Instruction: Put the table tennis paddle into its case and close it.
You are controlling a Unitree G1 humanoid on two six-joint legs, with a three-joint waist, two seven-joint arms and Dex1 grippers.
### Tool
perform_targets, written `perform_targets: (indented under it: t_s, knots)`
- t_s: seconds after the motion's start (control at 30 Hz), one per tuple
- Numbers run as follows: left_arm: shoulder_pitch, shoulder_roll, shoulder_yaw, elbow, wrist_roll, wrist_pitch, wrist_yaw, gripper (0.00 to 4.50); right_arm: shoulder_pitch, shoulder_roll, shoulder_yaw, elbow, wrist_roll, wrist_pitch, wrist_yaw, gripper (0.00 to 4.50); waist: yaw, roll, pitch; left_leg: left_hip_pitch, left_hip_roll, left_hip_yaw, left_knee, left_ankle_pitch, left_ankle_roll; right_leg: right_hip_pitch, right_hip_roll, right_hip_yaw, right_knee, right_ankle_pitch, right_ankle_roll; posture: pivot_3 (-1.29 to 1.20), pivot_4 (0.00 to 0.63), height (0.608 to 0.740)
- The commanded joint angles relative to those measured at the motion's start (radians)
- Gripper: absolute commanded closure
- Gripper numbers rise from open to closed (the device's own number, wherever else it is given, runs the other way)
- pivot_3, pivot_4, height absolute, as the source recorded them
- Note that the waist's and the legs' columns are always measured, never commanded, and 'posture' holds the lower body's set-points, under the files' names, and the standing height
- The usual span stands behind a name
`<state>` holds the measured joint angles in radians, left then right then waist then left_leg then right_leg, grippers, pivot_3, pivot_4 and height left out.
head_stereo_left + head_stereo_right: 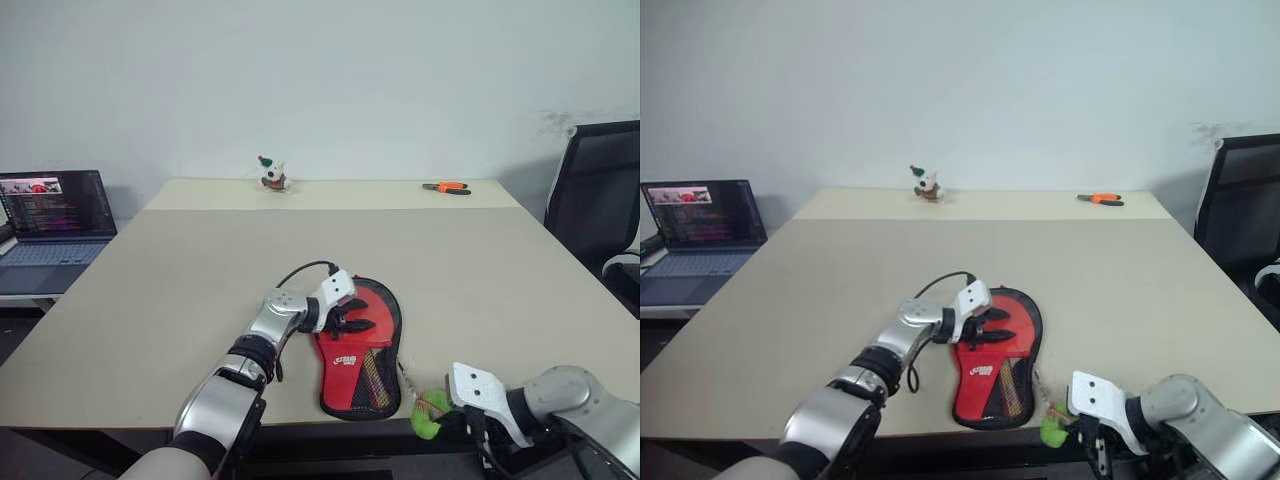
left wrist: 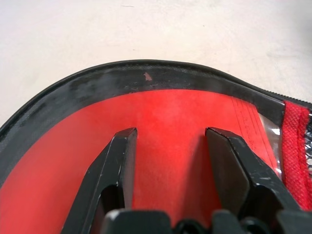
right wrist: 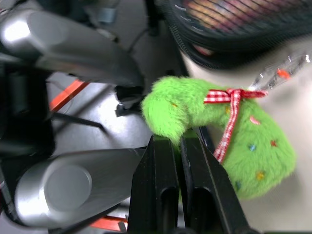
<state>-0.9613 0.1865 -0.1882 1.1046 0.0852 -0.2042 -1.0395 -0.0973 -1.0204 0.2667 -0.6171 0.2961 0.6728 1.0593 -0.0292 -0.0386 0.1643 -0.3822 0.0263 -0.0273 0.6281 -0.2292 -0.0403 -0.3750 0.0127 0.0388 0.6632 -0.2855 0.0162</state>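
The table tennis paddle [image 1: 352, 345] lies inside the case [image 1: 392, 318] near the table's [image 1: 180, 270] front edge. The left gripper [image 1: 356, 318] rests on the red face, fingers [image 2: 117, 161] parted, gripping nothing. At the table's edge, the right gripper [image 3: 179, 141] is pinched tight on a fuzzy green toy [image 3: 214, 131].

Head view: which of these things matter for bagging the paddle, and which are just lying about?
Job:
- paddle, red face, under the open left gripper
- case, red and black, mesh half over the handle end
- green plush charm, tied by the case, pinched in the shut right gripper

Lying about:
- laptop
- small toy figure
- orange-handled tool
- chair
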Motion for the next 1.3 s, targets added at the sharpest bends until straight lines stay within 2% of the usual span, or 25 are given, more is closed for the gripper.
perform_targets:
  t_s: [0.03, 0.3, 0.5, 0.83, 0.97, 1.07, 1.27, 1.3]
  knots:
    - [0.047, 0.000, -0.043, 0.060, 0.058, 0.030, 0.026, 2.08, 0.008, -0.010, 0.048, -0.032, 0.000, -0.039, 0.055, 4.48, 0.002, 0.000, 0.000, 0.000, 0.000, 0.000, 0.000, 0.000, 0.000, 0.000, 0.000, 0.000, 0.000, 0.000, 0.000, 0.00, 0.150, 0.740]
    - [0.038, -0.004, -0.044, 0.072, 0.069, 0.040, 0.102, 2.08, 0.001, -0.017, 0.121, -0.063, -0.019, -0.091, 0.119, 4.48, 0.002, 0.000, 0.000, 0.000, 0.000, 0.001, 0.001, -0.001, 0.000, 0.000, -0.001, 0.000, 0.000, 0.000, 0.001, 0.00, 0.150, 0.740]
    - [0.029, -0.007, -0.044, 0.076, 0.071, 0.050, 0.151, 2.08, 0.043, -0.038, 0.170, -0.178, 0.003, -0.116, 0.171, 4.48, 0.002, 0.000, 0.000, 0.000, 0.000, 0.000, 0.000, -0.001, 0.000, 0.000, 0.000, 0.000, -0.001, 0.000, 0.001, 0.00, 0.150, 0.740]
    - [0.020, -0.028, -0.051, 0.068, 0.078, 0.064, 0.171, 2.08, 0.017, 0.129, 0.258, -0.270, 0.038, 0.015, 0.066, 4.48, 0.001, 0.000, 0.000, 0.000, 0.000, 0.000, 0.000, -0.002, -0.001, 0.000, 0.000, 0.000, -0.001, 0.000, 0.001, 0.00, 0.150, 0.740]
    - [0.010, -0.042, -0.058, 0.072, 0.088, 0.062, 0.168, 2.08, -0.009, 0.156, 0.245, -0.249, 0.020, 0.052, 0.014, 4.48, 0.003, 0.000, 0.000, 0.000, 0.000, 0.000, 0.000, -0.002, -0.001, 0.000, 0.000, 0.000, -0.001, 0.000, 0.001, 0.00, 0.150, 0.740]
    - [0.002, -0.049, -0.054, 0.080, 0.094, 0.059, 0.171, 2.08, -0.026, 0.159, 0.196, -0.233, 0.028, 0.079, -0.020, 3.79, 0.003, -0.001, 0.000, 0.000, 0.000, 0.001, 0.000, -0.002, -0.001, 0.000, -0.001, 0.000, -0.001, 0.000, 0.001, 0.00, 0.150, 0.740]
    - [-0.007, -0.056, -0.044, 0.092, 0.092, 0.048, 0.181, 2.08, -0.053, 0.147, 0.082, -0.229, 0.076, 0.124, -0.054, 1.81, 0.003, -0.001, 0.000, 0.000, 0.001, 0.000, 0.001, -0.002, -0.001, 0.001, -0.001, 0.000, -0.001, 0.001, 0.001, 0.00, 0.150, 0.740]
    - [-0.006, -0.056, -0.041, 0.090, 0.089, 0.045, 0.183, 2.08, -0.062, 0.146, 0.040, -0.222, 0.097, 0.136, -0.057, 1.81, 0.004, -0.001, 0.000, 0.000, 0.001, 0.000, 0.001, -0.002, -0.001, 0.001, -0.001, 0.000, -0.001, 0.001, 0.001, 0.00, 0.150, 0.740]
